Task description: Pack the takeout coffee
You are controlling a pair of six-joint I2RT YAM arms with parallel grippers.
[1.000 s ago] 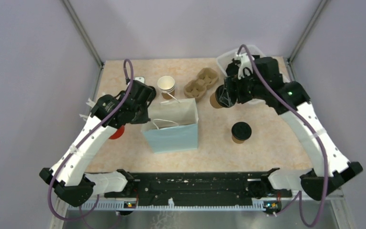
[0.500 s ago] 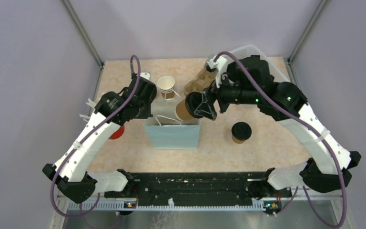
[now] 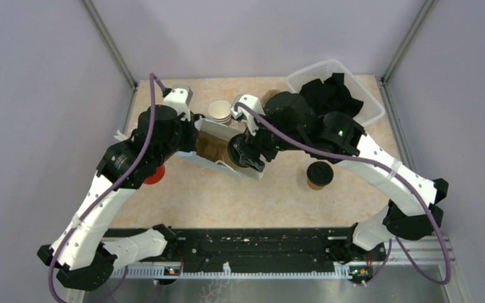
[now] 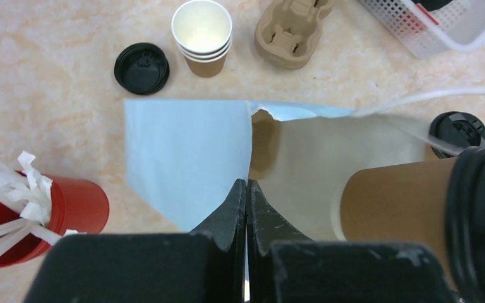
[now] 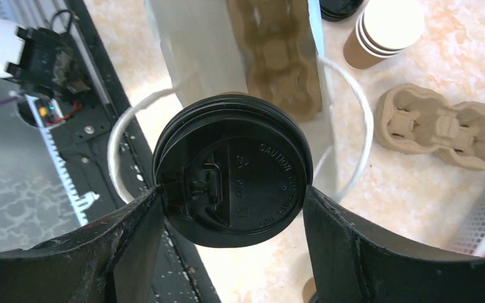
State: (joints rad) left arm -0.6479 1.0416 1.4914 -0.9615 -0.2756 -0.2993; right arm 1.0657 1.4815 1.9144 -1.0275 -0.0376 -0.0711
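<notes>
lidded cup (image 5: pixel 230 167) sideways in right gripper (image 5: pixel 230 205), at bag (image 4: pixel 183 151) mouth

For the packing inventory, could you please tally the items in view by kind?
Lidded coffee cups: 2
Cardboard carriers: 2
Open cup stack: 1
Loose black lid: 1
Paper bag: 1
Red cup of sticks: 1
Plastic basket: 1
Total: 9

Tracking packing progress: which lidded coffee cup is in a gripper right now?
The cup at the blue bag's mouth, clamped in the right gripper; the other lidded cup stands alone, untouched, farther right.
</notes>
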